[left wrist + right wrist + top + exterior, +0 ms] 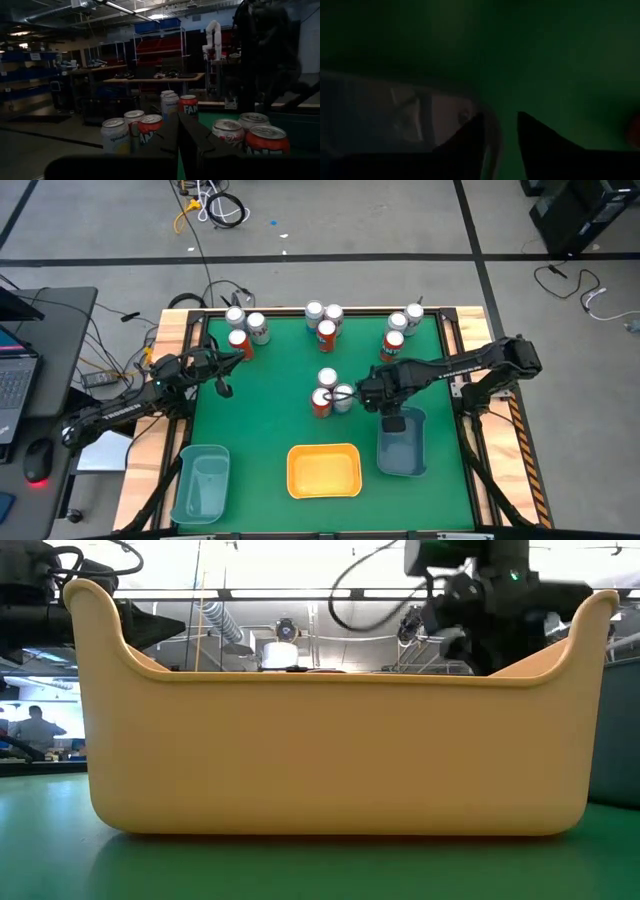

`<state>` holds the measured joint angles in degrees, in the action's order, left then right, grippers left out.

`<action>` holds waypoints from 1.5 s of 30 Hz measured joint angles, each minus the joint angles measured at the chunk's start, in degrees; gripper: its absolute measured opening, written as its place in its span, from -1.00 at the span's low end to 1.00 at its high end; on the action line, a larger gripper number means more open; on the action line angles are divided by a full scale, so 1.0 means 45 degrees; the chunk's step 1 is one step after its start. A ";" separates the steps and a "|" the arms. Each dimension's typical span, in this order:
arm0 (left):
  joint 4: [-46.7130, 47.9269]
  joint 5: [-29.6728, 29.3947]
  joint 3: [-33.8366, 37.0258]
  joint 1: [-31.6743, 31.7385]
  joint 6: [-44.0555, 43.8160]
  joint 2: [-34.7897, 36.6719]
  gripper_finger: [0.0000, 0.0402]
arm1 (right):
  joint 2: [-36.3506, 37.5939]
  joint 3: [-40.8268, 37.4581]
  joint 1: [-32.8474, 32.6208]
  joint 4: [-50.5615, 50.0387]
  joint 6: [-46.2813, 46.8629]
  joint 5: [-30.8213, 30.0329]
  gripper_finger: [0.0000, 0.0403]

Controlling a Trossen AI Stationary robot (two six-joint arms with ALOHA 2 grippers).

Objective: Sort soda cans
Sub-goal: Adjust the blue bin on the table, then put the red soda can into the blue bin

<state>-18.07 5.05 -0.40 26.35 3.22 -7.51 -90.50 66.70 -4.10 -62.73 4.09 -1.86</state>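
The right pincer [500,132] shows two dark fingers [465,145] with a narrow gap between them, over the green desk [560,60]. Beside them lies a dark blue-grey bin [410,120], dim and blurred.

2 dark jointed arms: left arm [130,405], right arm [460,365] with pale lettering along forearm.
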 joint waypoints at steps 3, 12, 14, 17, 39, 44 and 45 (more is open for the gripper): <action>0.0001 -0.0149 0.0000 0.0005 0.0000 0.0004 -0.94 | 0.0000 0.1212 0.0169 -0.0699 0.0650 -0.0093 -0.20; -0.0004 -0.0150 0.0000 0.0004 -0.0005 0.0001 -0.94 | 0.0015 0.3335 0.3218 -0.2090 0.2035 -0.3126 0.37; -0.0004 -0.0163 0.0000 0.0005 -0.0005 0.0000 -0.94 | 0.0015 0.3170 0.4362 -0.2143 0.1707 -0.2317 0.48; -0.0009 -0.0207 0.0000 0.0005 -0.0005 -0.0001 -0.94 | -0.0005 0.3031 0.5805 -0.2151 0.0759 -0.1710 0.59; 0.0443 -0.0231 0.0000 0.0006 -0.0005 0.0004 -0.94 | -0.0291 0.2378 0.9343 -0.1260 0.2107 -0.0547 0.67; 0.0626 -0.0485 0.0000 0.0010 -0.0005 -0.0001 -0.94 | -0.0301 0.1494 0.9176 -0.0636 0.2299 -0.0580 0.67; 0.0632 -0.0499 0.0000 0.0010 -0.0005 -0.0001 -0.94 | -0.0301 0.1307 0.9167 -0.0436 0.2299 -0.0578 0.67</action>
<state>-15.22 2.81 -0.40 26.39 3.20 -7.51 -91.85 72.58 37.15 -64.70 14.44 -4.46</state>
